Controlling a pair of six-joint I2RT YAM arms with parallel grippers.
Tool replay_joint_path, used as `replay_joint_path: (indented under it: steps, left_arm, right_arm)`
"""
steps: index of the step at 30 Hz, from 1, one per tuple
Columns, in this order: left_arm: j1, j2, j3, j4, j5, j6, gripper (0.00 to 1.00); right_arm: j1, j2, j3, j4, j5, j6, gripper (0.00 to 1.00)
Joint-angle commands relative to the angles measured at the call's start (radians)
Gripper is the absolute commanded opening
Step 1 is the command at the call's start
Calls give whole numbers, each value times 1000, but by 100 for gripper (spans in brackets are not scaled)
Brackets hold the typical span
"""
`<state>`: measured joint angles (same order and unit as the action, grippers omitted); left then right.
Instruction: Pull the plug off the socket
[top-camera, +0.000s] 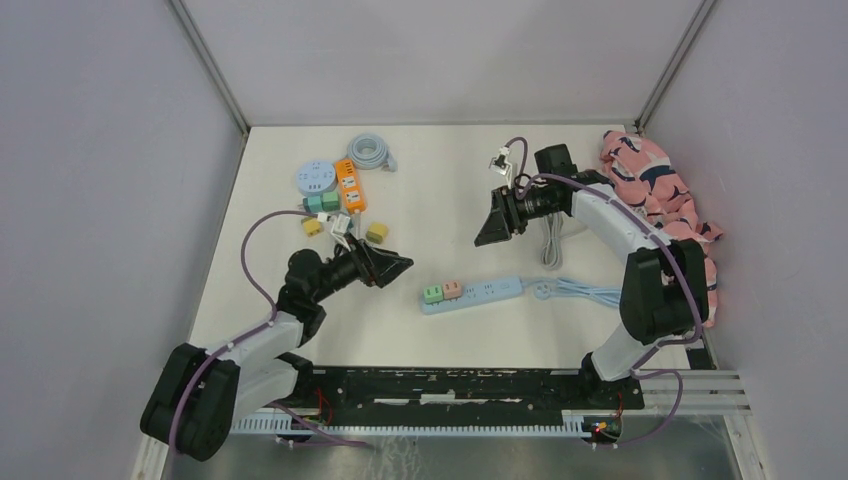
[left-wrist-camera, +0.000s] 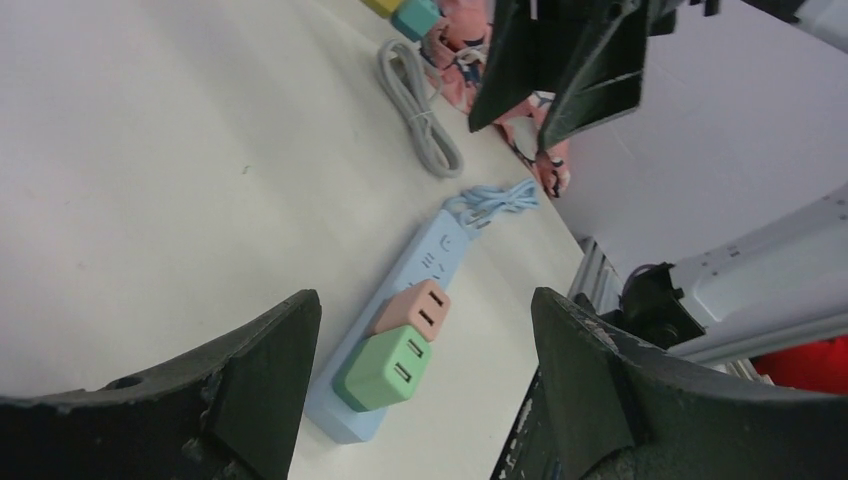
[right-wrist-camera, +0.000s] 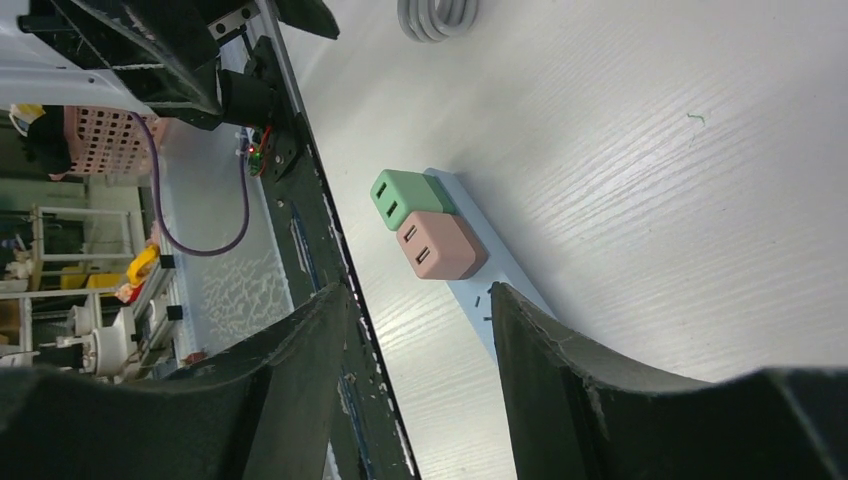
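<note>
A light blue power strip, the socket (top-camera: 487, 291), lies flat on the white table, its cable trailing right. A green plug (top-camera: 432, 294) and a pink plug (top-camera: 452, 289) sit side by side in its left end. My left gripper (top-camera: 397, 266) hovers left of the strip, open and empty; its wrist view shows the green plug (left-wrist-camera: 385, 368) and pink plug (left-wrist-camera: 414, 309) on the socket (left-wrist-camera: 431, 254), beyond the left gripper (left-wrist-camera: 425, 300). My right gripper (top-camera: 490, 230) hangs above and behind the strip, open and empty. The right wrist view looks past the right gripper (right-wrist-camera: 418, 292) at the green plug (right-wrist-camera: 400, 197) and pink plug (right-wrist-camera: 440, 245).
A grey coiled cable (top-camera: 551, 240) lies under the right arm. A pink patterned cloth (top-camera: 660, 190) is bunched at the right edge. At the back left are a round blue socket (top-camera: 314, 177), an orange strip (top-camera: 350, 185), small cube adapters (top-camera: 376, 232) and a coiled cable (top-camera: 370, 152).
</note>
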<state>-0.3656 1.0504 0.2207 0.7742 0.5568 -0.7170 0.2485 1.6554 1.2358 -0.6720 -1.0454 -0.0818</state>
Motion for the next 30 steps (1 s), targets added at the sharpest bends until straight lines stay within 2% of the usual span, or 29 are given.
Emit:
replay_joint_path:
  steps: [1,12,19,24,30]
  left_arm:
    - [-27,-39,-15,215,98,-59,83]
    - [-206,-63,-24,136,-17,71,82]
    - [-376,-63,17,38,-139,244,82]
    - [-399,-72,9,36,-191,286,83]
    - [-398,-128,-6,-11,-269,306,87]
  right_arm:
    - [-1,-61,5,6,2,-65,60]
    - [8,-169,-80,-3,22,-253,62]
    - [50,-284,-191,-2,16,-485,69]
    - [125,-338,-237,-103,55,-721,78]
    - [211,-350,-262,-178,113,-879,88]
